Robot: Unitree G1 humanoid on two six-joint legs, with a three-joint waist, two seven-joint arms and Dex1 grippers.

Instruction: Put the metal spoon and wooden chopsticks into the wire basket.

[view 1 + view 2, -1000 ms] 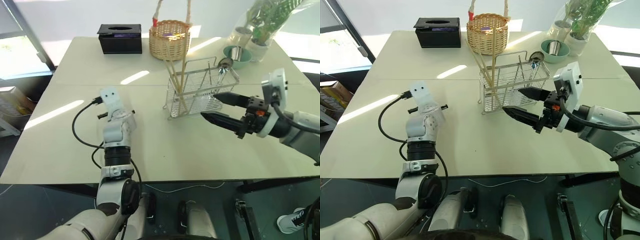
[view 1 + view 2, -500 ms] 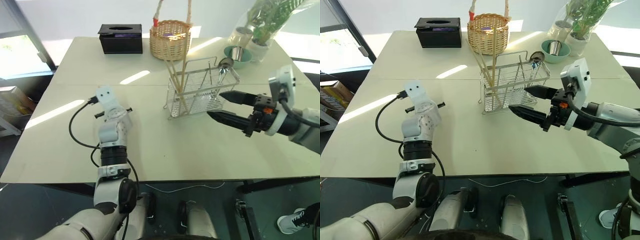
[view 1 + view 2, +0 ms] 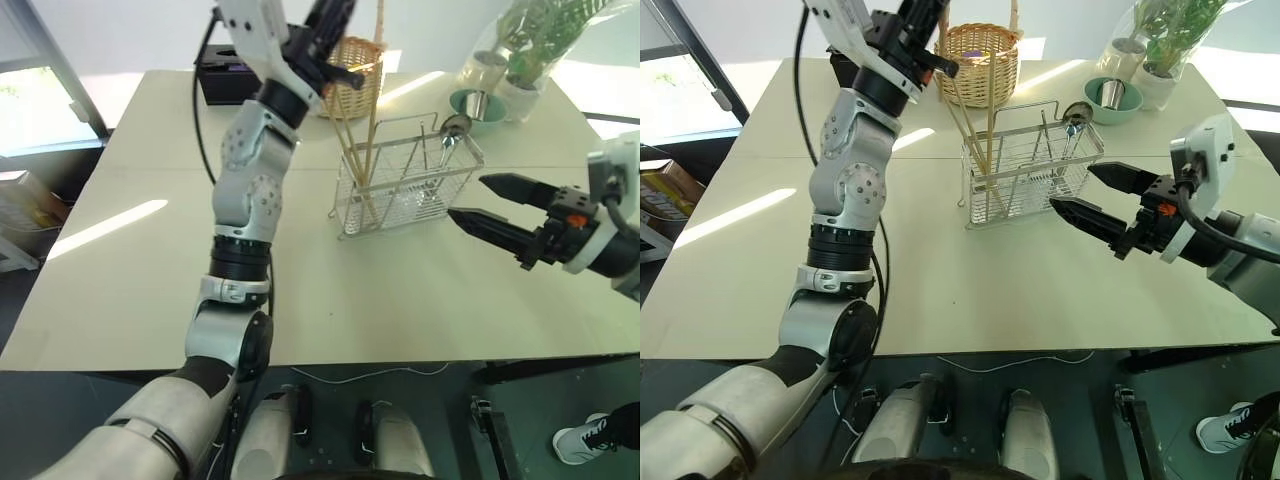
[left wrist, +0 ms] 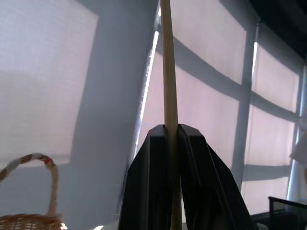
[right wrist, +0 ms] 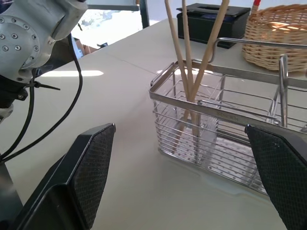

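Above the wire basket [image 3: 405,185], left tool [image 4: 171,139] pinches a wooden chopstick [image 4: 167,72]; right tool [image 3: 482,204] gapes wide beside it.

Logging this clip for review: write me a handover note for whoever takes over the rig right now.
Left gripper: held high, shut on one pale wooden chopstick.
Right gripper: open, empty, level beside the rectangular silver wire basket.
Done: the shiny metal spoon stands in the basket's right end; three long wooden chopsticks lean in its left end.
Left: lower the held chopstick into the basket and release.
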